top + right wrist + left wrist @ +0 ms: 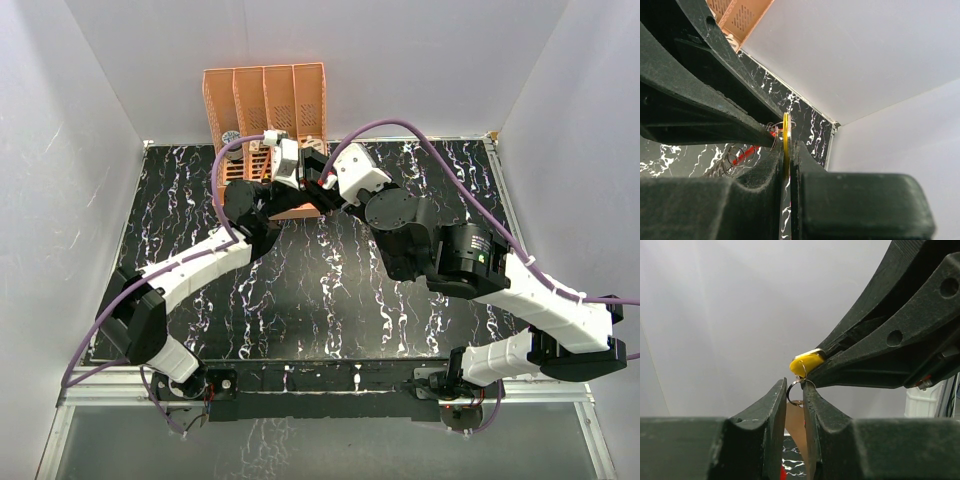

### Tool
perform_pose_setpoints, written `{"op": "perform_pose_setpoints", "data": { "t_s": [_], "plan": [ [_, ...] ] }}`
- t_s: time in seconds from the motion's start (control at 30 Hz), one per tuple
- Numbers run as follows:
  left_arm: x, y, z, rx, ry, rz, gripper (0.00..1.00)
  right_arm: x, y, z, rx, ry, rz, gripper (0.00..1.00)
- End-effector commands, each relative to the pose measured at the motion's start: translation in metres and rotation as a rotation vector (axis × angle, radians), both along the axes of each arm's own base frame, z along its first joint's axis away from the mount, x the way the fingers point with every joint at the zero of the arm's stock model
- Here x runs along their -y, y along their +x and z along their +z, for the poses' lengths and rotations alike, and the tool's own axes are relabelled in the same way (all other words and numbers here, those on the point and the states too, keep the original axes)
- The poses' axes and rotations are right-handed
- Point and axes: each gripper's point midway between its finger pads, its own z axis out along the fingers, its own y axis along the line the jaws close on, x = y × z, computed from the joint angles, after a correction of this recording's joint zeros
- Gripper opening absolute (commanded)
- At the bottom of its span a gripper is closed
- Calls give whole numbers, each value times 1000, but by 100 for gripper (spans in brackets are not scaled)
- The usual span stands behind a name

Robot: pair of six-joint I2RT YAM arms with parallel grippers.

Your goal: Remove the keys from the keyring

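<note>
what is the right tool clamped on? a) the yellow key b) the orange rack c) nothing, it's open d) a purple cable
a: in its own wrist view the right tool is shut on the thin yellow key, seen edge-on between its fingers.

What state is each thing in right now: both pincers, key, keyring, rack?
left pincer: closing on the keyring.
right pincer: shut on the key.
key: yellow, threaded on the ring, not yet off.
keyring: held up in the air between both pincers.
orange rack: upright at the back.
</note>
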Motion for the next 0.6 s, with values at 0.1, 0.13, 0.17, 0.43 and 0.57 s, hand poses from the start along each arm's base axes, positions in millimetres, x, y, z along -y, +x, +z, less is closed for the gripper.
{"op": "perform_pose_setpoints", "data": {
  "t_s": [0.1,0.13,0.17,0.43,0.57],
  "plan": [
    [-2,-3,23,42,-56,-2,14,-3,-1,13,28,75,15,0],
    [-2,-2,24,39,-61,4,12,-3,-1,13,29,75,15,0],
    [-2,0,25,35,-66,11,11,-4,-1,13,29,76,16,0],
    [-6,14,26,-3,-87,87,0,-8,0,11,29,75,26,0],
    [-10,23,24,-9,-49,171,0,-6,0,12,33,81,19,0]
  ]
}}
